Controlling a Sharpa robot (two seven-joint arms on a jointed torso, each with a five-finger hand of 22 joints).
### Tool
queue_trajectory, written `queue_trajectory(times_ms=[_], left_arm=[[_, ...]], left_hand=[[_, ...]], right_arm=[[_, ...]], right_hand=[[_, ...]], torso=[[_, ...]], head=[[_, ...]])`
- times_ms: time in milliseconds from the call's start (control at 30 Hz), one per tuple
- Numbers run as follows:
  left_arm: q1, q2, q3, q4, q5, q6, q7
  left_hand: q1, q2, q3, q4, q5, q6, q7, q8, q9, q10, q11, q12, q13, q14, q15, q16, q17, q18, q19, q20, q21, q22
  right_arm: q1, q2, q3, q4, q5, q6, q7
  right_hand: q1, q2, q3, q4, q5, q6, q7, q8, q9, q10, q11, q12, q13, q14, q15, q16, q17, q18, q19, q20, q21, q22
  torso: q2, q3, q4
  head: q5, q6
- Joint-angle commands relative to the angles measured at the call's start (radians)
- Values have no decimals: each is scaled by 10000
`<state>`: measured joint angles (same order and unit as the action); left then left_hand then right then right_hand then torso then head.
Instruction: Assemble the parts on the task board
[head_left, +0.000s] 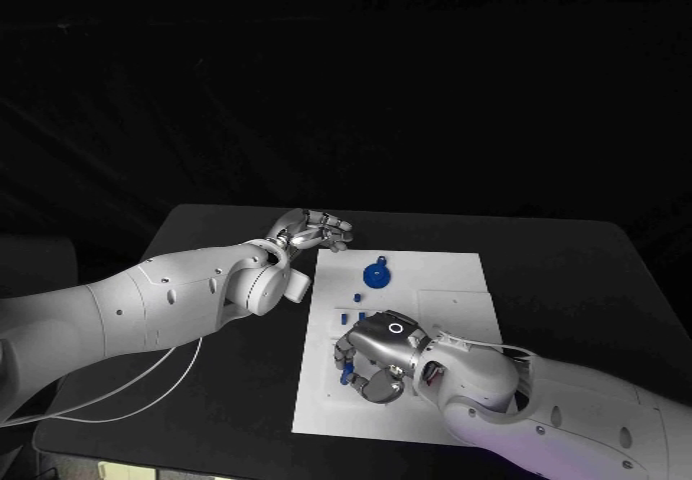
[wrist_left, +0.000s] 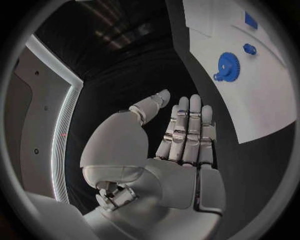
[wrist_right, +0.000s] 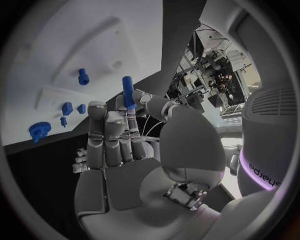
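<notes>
Pinching a blue peg (wrist_right: 127, 91) upright, right hand (head_left: 372, 362) over the task board (head_left: 447, 275); left hand (head_left: 312, 233) open

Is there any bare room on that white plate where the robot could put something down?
Yes: the task board's far right stretch beyond the blue gear looks bare, and its near edge. It is crowded around the small blue pieces, where the right hand holds a blue peg.

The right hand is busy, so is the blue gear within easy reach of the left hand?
Probably yes: the left hand is empty beside the task board, nothing between it and the blue gear.
</notes>
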<state>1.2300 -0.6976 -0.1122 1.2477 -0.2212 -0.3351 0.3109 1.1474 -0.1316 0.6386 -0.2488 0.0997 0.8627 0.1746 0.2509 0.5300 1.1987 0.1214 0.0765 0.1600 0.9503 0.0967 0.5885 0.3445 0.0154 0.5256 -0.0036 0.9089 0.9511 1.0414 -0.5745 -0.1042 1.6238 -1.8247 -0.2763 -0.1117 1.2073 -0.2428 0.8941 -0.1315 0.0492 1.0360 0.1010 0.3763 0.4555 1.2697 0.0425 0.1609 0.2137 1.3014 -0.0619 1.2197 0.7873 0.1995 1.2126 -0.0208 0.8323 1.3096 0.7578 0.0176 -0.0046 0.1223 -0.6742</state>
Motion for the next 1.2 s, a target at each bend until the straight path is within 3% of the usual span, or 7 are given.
queue_trajectory(times_ms=[33,267,333,567,967,1200], left_arm=[[6,21,7,27,-91,70,72],[6,5,7,15,-91,76,66],[6,1,7,14,-91,101,52],[6,3,7,8,-91,103,46],[6,1,7,5,-91,103,49],[6,0,7,6,-91,104,48]], left_hand=[[-85,16,2,77,-59,-66,-7,60,-9,-27,20,-30,-11,56,22,-65,15,197,63,24,-50,15],[-83,13,1,76,-59,-67,-7,61,-10,-27,20,-30,-12,57,22,-70,22,198,63,24,-51,16],[-84,13,1,77,-59,-67,-7,62,-10,-27,20,-30,-12,57,22,-71,24,198,64,24,-52,17],[-89,16,-2,83,-60,-68,-6,63,-11,-26,20,-29,-13,60,23,-77,33,198,65,26,-53,18],[-94,17,-5,90,-61,-71,-5,65,-12,-28,21,-29,-16,61,24,-88,48,199,66,27,-56,20],[-92,16,-6,90,-61,-73,-5,65,-13,-29,21,-29,-17,61,24,-94,56,200,66,27,-57,22]], right_arm=[[-35,18,-50,-57,-225,359,55],[-52,-54,-106,-114,-282,495,3],[-52,-64,-109,-125,-335,510,-43],[-52,-86,-110,-170,-418,544,-123],[-57,-107,-110,-172,-737,160,-496],[-63,-115,-109,-179,-885,186,-574]], right_hand=[[21,102,10,-44,-4,48,31,57,11,359,-9,66,16,-68,-89,-2,6,623,-22,-56,42,174],[20,107,7,-57,-4,47,32,57,12,359,-9,66,19,-68,-89,-3,7,623,-25,-58,43,173],[20,109,5,-63,-4,47,32,57,12,360,-9,66,20,-68,-89,-3,7,623,-25,-59,43,173],[17,113,2,-74,-4,48,32,57,13,363,-10,66,23,-67,-89,-3,8,623,-26,-60,45,173],[18,111,4,-99,-4,58,28,62,18,371,-12,69,30,-64,-91,-2,10,623,-27,-63,49,172],[18,107,12,-112,-4,68,25,66,21,381,-16,73,37,-59,-95,1,12,623,-22,-65,54,170]], torso=[[0,5,-7],[0,9,-14],[-4,9,-17],[-3,11,-18],[-2,7,-14],[-3,4,-11]], head=[[34,-35],[57,-69],[62,0],[66,17],[58,-13],[68,-16]])
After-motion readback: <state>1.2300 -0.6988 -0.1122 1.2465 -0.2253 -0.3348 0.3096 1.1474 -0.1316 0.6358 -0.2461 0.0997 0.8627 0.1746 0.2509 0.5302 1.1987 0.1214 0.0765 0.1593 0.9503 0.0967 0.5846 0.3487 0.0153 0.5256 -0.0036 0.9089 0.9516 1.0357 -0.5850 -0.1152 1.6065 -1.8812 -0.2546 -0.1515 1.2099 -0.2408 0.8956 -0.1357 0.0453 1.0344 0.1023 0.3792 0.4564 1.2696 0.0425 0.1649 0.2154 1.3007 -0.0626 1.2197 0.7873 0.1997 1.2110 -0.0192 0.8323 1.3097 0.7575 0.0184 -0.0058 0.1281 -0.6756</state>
